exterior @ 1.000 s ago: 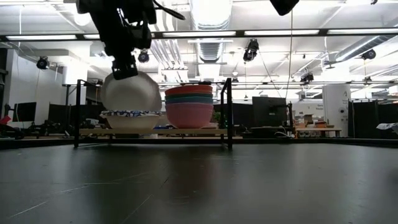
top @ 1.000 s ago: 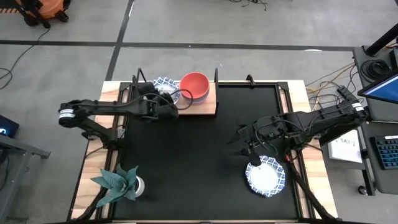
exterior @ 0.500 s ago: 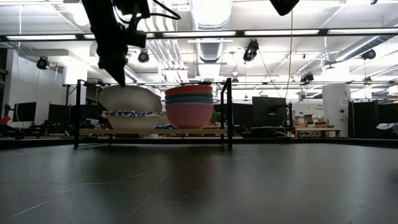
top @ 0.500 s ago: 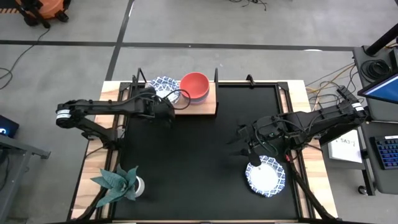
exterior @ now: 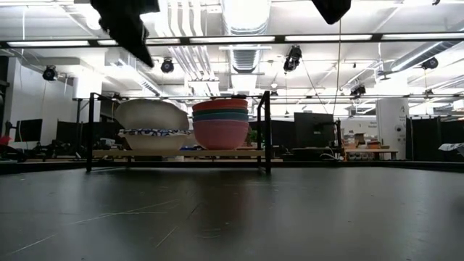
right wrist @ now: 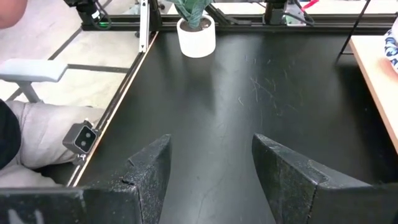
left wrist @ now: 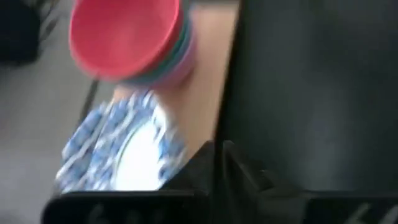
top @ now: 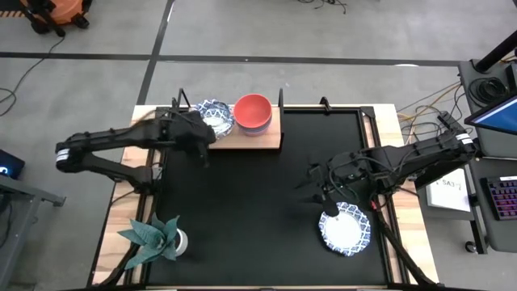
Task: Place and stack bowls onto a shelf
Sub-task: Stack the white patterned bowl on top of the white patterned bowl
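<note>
On the wooden shelf (top: 242,139) at the far left stand two stacks. The plain bowls, red on top (top: 253,111), are nested upright (exterior: 220,123). Beside them a white bowl (exterior: 151,114) lies tilted in a blue-patterned bowl (exterior: 154,138); both show in the high view (top: 216,115). My left gripper (left wrist: 217,152) hovers just in front of this stack (top: 206,144), shut and empty. My right gripper (right wrist: 211,168) is open and empty above the mat (top: 311,182). Another patterned bowl (top: 346,229) rests on the mat by the right arm.
A potted plant (top: 153,236) stands at the near left corner and shows in the right wrist view (right wrist: 196,28). Black shelf posts (exterior: 266,130) rise at the shelf's corners. The black mat (top: 250,218) covers the table's middle. A person's leg (right wrist: 37,137) shows beyond the table's edge.
My left gripper has set the tilted white bowl down into the patterned bowl on the shelf and let go. It has then risen and drawn back toward the table's left and near side. The bowl stays on the stack, still tilted.
</note>
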Robot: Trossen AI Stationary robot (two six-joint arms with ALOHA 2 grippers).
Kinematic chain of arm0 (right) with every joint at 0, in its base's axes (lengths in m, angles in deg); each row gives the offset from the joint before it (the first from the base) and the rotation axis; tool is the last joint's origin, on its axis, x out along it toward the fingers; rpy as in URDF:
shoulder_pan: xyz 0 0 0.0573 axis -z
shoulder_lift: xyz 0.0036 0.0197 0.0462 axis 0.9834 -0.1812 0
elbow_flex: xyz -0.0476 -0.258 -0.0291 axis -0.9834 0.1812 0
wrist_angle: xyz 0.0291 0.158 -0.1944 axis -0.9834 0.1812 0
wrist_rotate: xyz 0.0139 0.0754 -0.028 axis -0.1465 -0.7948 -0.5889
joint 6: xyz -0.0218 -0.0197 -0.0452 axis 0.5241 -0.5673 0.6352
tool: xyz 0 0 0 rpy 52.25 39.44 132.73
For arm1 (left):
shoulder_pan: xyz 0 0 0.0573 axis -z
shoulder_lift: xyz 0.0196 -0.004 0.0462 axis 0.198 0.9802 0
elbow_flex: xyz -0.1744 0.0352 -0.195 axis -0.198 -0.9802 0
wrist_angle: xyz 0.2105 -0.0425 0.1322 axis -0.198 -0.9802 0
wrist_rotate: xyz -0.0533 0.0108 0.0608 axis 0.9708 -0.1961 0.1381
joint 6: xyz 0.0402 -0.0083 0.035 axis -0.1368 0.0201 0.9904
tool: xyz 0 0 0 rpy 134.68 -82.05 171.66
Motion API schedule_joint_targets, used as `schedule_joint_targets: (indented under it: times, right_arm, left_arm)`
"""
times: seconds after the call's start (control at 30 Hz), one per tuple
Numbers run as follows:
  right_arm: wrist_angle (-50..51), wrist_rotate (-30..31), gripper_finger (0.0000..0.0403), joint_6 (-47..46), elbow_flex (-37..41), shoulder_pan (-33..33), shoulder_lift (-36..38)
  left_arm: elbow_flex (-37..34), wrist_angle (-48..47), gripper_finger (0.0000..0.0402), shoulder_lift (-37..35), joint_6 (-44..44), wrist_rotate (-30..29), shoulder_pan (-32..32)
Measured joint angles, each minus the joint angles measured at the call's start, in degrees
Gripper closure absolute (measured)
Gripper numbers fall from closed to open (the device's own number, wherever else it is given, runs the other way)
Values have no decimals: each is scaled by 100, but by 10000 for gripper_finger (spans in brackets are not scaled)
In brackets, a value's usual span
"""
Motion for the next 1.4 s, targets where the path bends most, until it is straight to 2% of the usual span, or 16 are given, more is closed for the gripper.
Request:
schedule_joint_targets:
  times: [0.07,0.23,0.73,0.87,1.07,1.2,1.33,1.4]
  right_arm:
    - [-37,0,191,3,52,0,0]
    - [-178,0,191,2,202,0,0]
    - [-206,0,191,-153,287,0,0]
    - [-206,0,191,-195,287,0,0]
    - [-219,-2,191,-194,287,0,0]
    - [-224,0,191,-188,287,0,0]
    - [-232,0,191,-173,287,0,0]
    - [-240,0,191,-154,287,0,-1]
  left_arm:
    - [-99,386,394,-279,97,427,-176]
    - [-416,737,400,-576,114,458,-559]
    - [-1655,1582,401,-106,-323,335,-1118]
    - [-1725,1594,401,-7,-455,409,-1118]
    - [-1467,1628,402,-99,-441,1006,-1105]
    - [-1289,1663,402,-220,-134,867,-1118]
    - [-1311,1718,402,-278,52,43,-1118]
    - [-1421,1680,402,-256,52,-62,-1146]
